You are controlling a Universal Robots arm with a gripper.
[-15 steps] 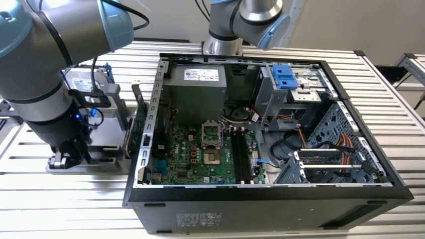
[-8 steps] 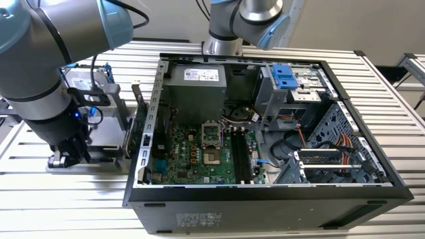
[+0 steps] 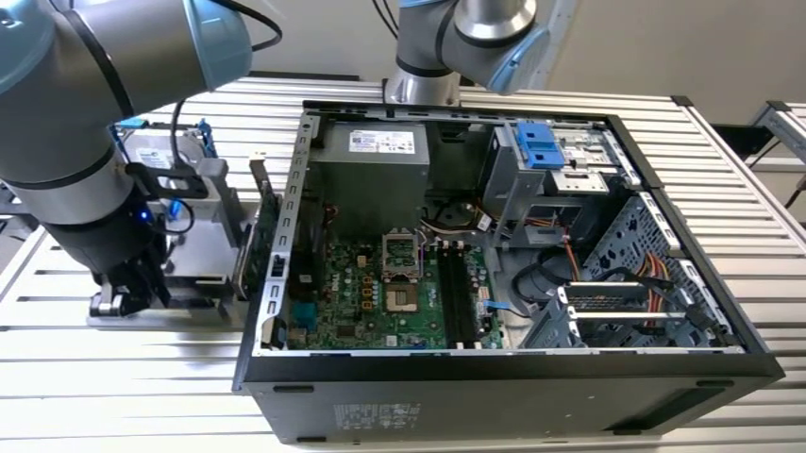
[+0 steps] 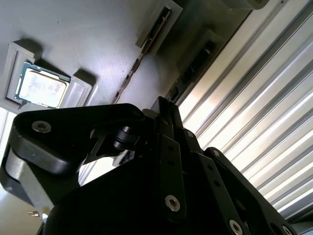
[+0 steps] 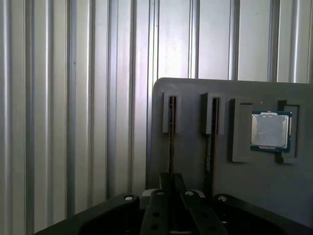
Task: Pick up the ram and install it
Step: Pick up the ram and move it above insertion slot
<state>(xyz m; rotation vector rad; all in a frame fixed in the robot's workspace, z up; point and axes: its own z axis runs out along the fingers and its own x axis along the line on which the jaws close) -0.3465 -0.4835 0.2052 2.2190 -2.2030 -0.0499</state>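
Over the ribbed metal table [image 5: 73, 98], the claw [image 5: 172, 181] grips the ram [image 5: 171, 147] in its grey holder [image 5: 234, 186].

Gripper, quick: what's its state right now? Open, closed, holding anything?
Gripper: right at the ram, which stands in a slot of the grey holder; it is closed, gripping the ram.

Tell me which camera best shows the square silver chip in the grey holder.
The first wrist view: the silver chip faces the camera squarely, seated in its pocket of the grey holder. The second wrist view catches it slanted and glary. In the exterior view the robot arm stands before much of the holder.
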